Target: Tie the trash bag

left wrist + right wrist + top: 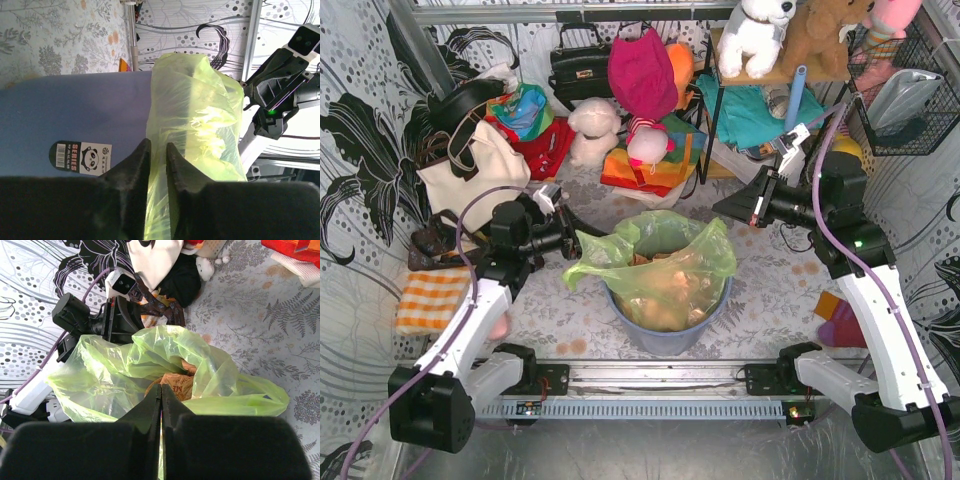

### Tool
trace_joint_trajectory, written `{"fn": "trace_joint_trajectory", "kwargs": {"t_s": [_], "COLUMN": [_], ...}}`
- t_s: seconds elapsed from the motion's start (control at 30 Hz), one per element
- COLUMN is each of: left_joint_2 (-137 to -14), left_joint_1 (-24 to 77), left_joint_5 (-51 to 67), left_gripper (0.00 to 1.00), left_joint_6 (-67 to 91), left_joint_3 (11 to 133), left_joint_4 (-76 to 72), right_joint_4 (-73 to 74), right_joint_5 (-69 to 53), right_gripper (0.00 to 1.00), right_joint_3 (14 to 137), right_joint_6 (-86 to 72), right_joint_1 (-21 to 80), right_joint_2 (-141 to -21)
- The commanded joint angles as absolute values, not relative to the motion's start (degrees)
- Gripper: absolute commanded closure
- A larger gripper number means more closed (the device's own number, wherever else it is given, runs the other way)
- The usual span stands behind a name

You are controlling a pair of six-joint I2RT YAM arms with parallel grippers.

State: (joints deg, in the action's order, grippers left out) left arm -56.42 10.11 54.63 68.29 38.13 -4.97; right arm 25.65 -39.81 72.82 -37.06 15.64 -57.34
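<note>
Left gripper [157,146] pinches one flap of the trash bag [665,262], which sits in the blue bin [665,338] mid-frame. Farther back, upper right, the right gripper [719,210] is squeezed shut, seemingly off the bag. I think it's still the grabbing step: next it must open and catch the other flap.

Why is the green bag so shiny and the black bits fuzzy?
Left wrist view: light shines through the trash bag, whitening its middle; the left end effector is close, dark and soft. Right wrist view: bag sharp, right end effector blurry. Top view: even light.
</note>
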Motion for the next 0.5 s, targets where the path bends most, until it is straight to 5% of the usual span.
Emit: {"fn": "trace_joint_trajectory", "kwargs": {"t_s": [0.0, 0.23, 0.47], "left_joint_2": [-57.13, -61.26, -67.52], "left_joint_1": [10.33, 10.27, 10.37], "left_joint_5": [53.89, 51.21, 50.79], "left_gripper": [0.79, 0.96, 1.0], "left_joint_6": [67.22, 58.21, 54.81], "left_joint_3": [40.15, 47.93, 56.43], "left_joint_4": [-7.85, 0.81, 1.44], "right_joint_4": [23.95, 23.54, 23.39], "right_joint_5": [-39.64, -39.55, -39.3], "right_gripper": [1.0, 1.0, 1.0], "right_joint_3": [71.94, 70.99, 70.58], "right_joint_6": [-37.57, -37.51, -37.55], "right_joint_1": [15.96, 15.94, 15.93], "right_joint_2": [-56.47, -56.44, -56.37]}}
